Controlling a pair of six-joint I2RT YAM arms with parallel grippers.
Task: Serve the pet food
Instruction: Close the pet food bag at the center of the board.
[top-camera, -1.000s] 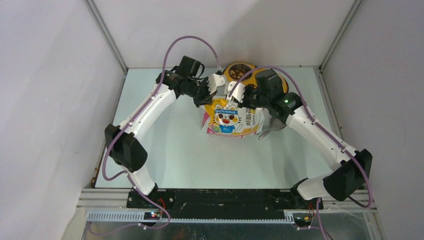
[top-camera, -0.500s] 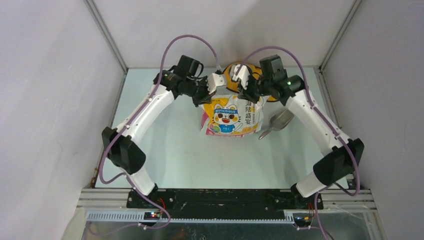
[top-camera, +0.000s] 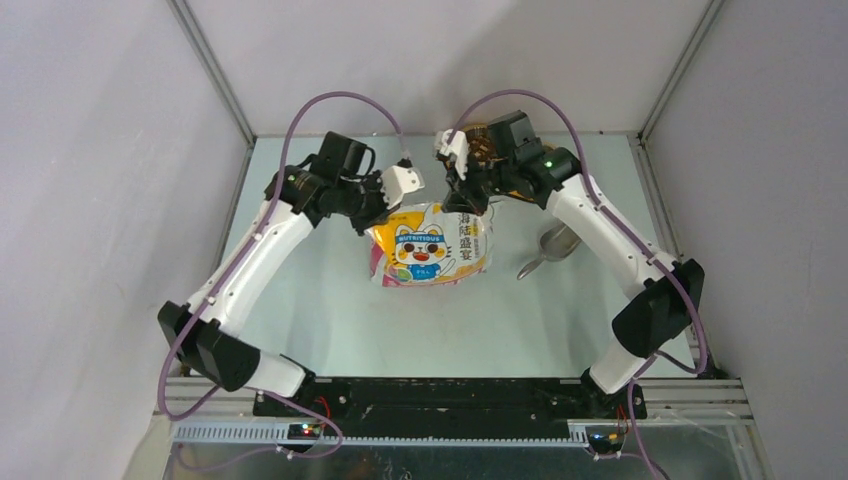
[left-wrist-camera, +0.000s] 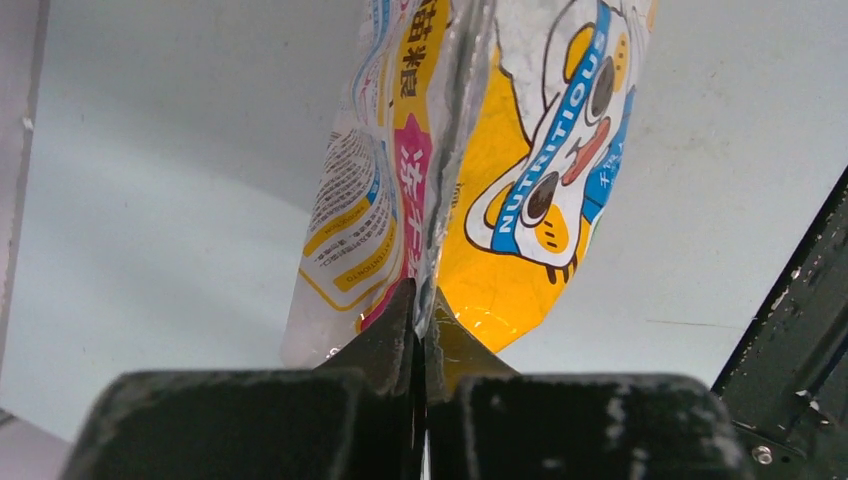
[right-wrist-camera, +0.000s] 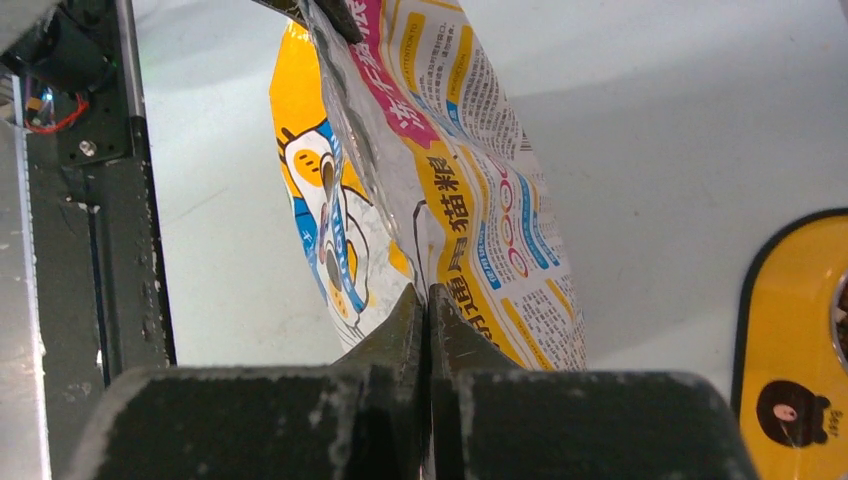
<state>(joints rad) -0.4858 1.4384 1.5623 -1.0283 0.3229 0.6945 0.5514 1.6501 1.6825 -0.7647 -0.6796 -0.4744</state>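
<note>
Glossy white-orange-pink cat-print pet food bag (top-camera: 430, 248), top edge in closed left jaws and right jaws

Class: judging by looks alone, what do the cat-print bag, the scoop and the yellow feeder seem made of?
The pet food bag looks like thin glossy plastic film: creased, glinting. The scoop is probably metal: dull grey sheen. The feeder is likely hard plastic: smooth, even yellow.
</note>
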